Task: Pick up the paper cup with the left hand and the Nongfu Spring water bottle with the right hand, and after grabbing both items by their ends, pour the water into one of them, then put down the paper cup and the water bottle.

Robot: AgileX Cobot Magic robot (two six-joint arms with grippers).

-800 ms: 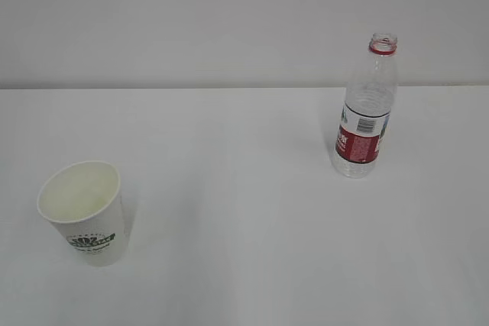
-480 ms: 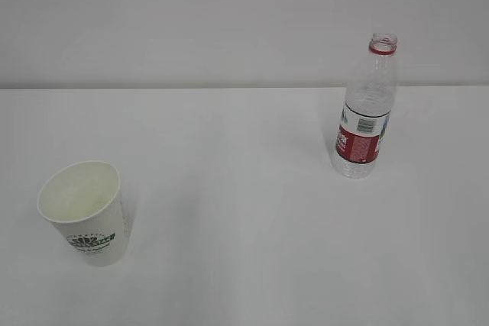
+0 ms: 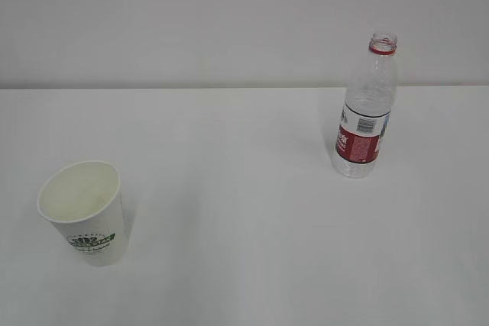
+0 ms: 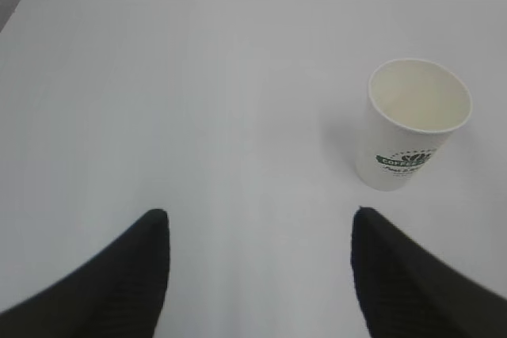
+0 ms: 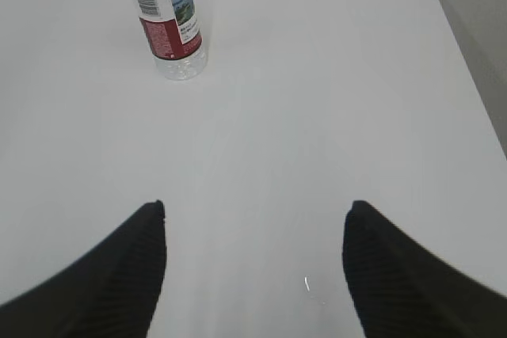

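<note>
Bright, even light washes the white table (image 3: 244, 188); soft faint shadows trail right of the cup (image 3: 82, 211) and left of the bottle (image 3: 367, 112); wrist views slightly soft.

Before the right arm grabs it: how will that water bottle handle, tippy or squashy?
Probably tippy: the water bottle stands tall on a narrow base, so a sideways nudge could topple it. Likely light and squashy: the clear ribbed wall looks thin, and no water level shows. It is capless, so any tilt may spill whatever is inside.
</note>
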